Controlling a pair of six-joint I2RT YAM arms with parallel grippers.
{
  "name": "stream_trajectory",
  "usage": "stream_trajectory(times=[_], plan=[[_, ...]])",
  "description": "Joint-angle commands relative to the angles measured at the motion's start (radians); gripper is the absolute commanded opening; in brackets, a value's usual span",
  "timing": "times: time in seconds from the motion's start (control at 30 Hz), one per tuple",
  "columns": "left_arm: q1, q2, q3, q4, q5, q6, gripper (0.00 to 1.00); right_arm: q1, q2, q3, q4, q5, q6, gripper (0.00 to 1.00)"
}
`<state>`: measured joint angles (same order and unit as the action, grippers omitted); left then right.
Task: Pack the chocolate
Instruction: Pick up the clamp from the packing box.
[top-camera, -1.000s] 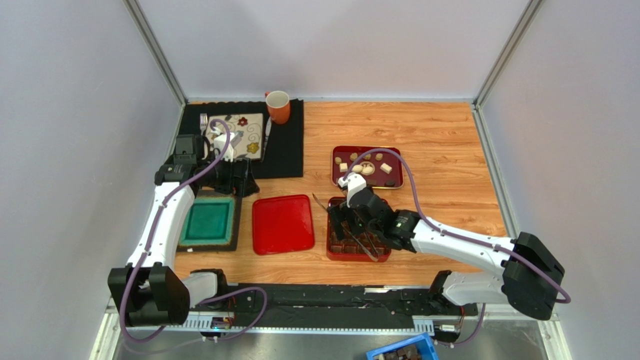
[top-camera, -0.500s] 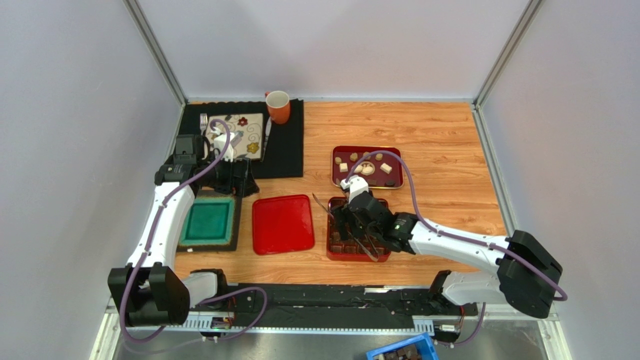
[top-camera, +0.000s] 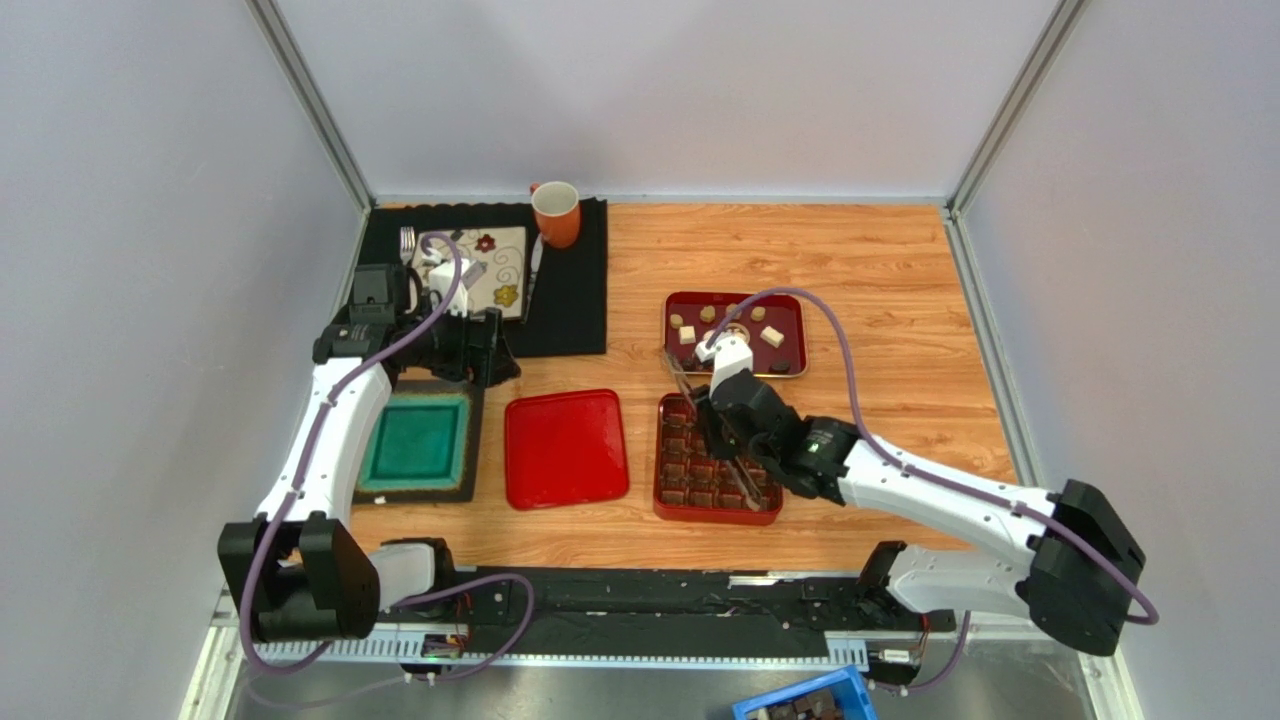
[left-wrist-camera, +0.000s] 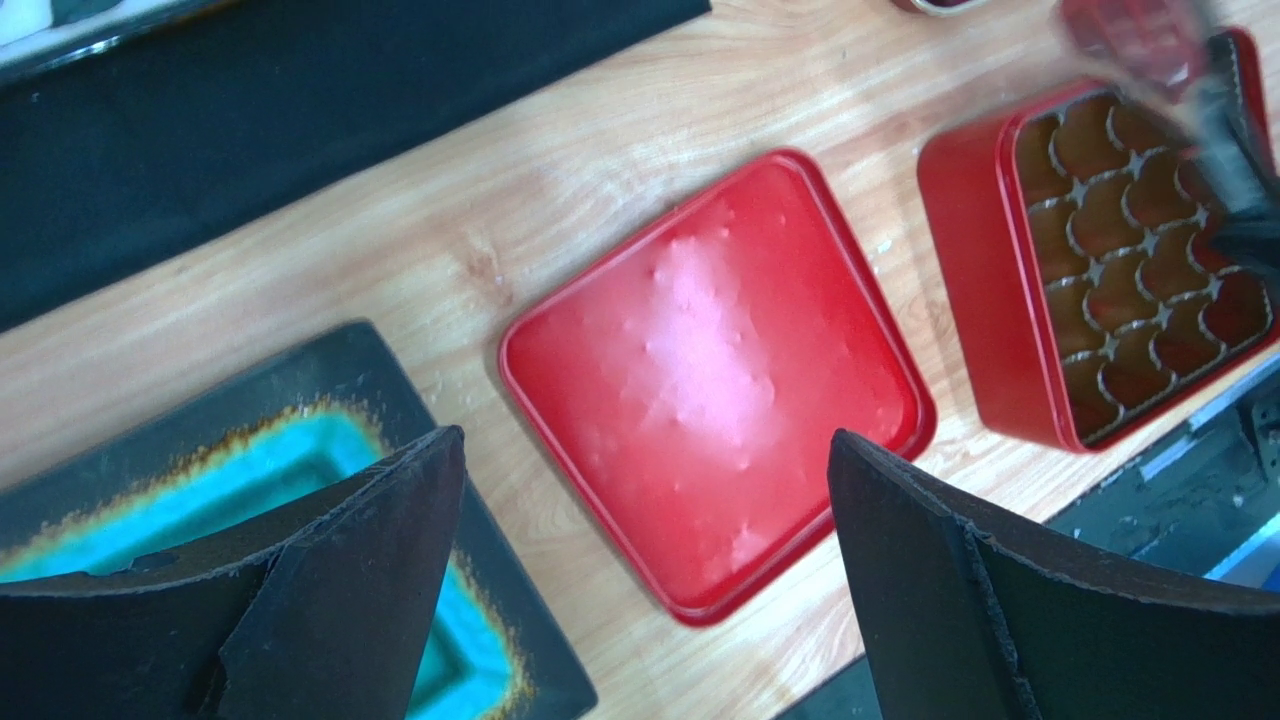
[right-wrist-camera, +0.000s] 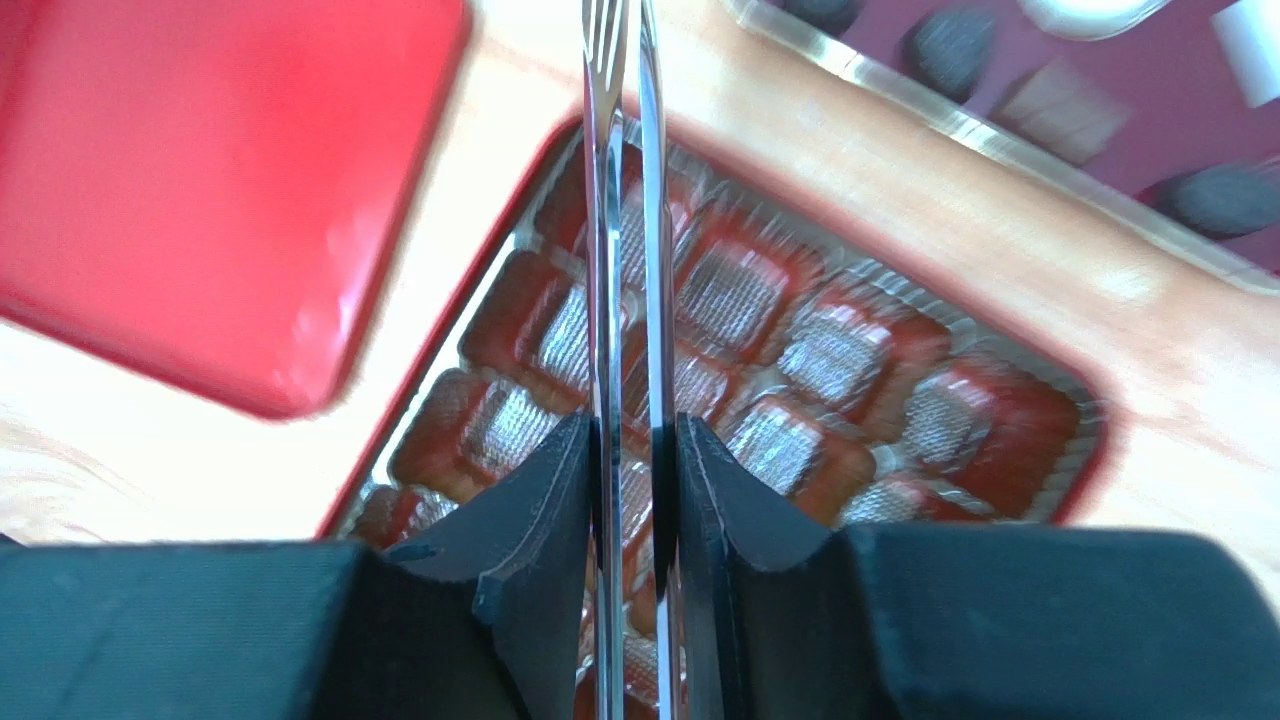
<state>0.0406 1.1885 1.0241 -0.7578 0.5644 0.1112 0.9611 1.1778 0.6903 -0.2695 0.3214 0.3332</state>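
Note:
Small dark and cream chocolate pieces (top-camera: 727, 318) lie in the dark red tray (top-camera: 792, 360) at the back right; the right wrist view shows a few (right-wrist-camera: 953, 45) blurred at the top. My right gripper (top-camera: 724, 425) (right-wrist-camera: 631, 435) is shut on metal tongs (top-camera: 694, 402) (right-wrist-camera: 616, 225), pressing the two blades almost together. It hangs over the red gridded box (top-camera: 666, 507) (right-wrist-camera: 1082, 398). The tong tips reach toward the tray's near left corner, and I see no piece between them. My left gripper (top-camera: 451, 348) (left-wrist-camera: 643, 437) stands wide open with nothing in it.
A flat red lid (top-camera: 567, 447) (left-wrist-camera: 706, 375) lies left of the box. A teal dish (top-camera: 416, 443) (left-wrist-camera: 196, 495) sits under my left gripper. Further back, a black mat (top-camera: 564, 300) carries a patterned plate (top-camera: 489, 263) and an orange mug (top-camera: 558, 212).
My right gripper has closed on the tongs, squeezing their spread blades together. That arm has shifted back toward the tray, while the left arm has barely moved.

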Motion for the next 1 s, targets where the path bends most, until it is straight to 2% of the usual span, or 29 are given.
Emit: stream_trajectory(times=[0.0, 0.07, 0.13, 0.27, 0.4, 0.73, 0.97], plan=[[-0.017, 0.066, 0.021, 0.119, 0.063, -0.063, 0.99, -0.082, -0.090, 0.135, -0.068, -0.017, -0.002, 0.28], [-0.063, 0.121, 0.054, 0.158, 0.011, -0.074, 0.99, -0.156, -0.104, 0.170, -0.109, -0.070, 0.010, 0.28], [-0.158, 0.155, 0.073, 0.190, -0.040, -0.074, 0.99, -0.217, -0.119, 0.190, -0.137, -0.110, 0.018, 0.28], [-0.284, 0.285, 0.128, 0.307, -0.153, -0.103, 0.99, -0.272, -0.113, 0.236, -0.178, -0.114, 0.012, 0.27], [-0.395, 0.428, 0.234, 0.344, -0.236, -0.107, 0.98, -0.320, -0.070, 0.307, -0.234, -0.145, 0.029, 0.27], [-0.541, 0.735, 0.477, 0.451, -0.385, -0.143, 0.99, -0.429, -0.021, 0.367, -0.297, -0.220, 0.021, 0.26], [-0.628, 0.864, 0.521, 0.488, -0.529, -0.113, 0.99, -0.481, -0.043, 0.351, -0.312, -0.263, 0.024, 0.26]])
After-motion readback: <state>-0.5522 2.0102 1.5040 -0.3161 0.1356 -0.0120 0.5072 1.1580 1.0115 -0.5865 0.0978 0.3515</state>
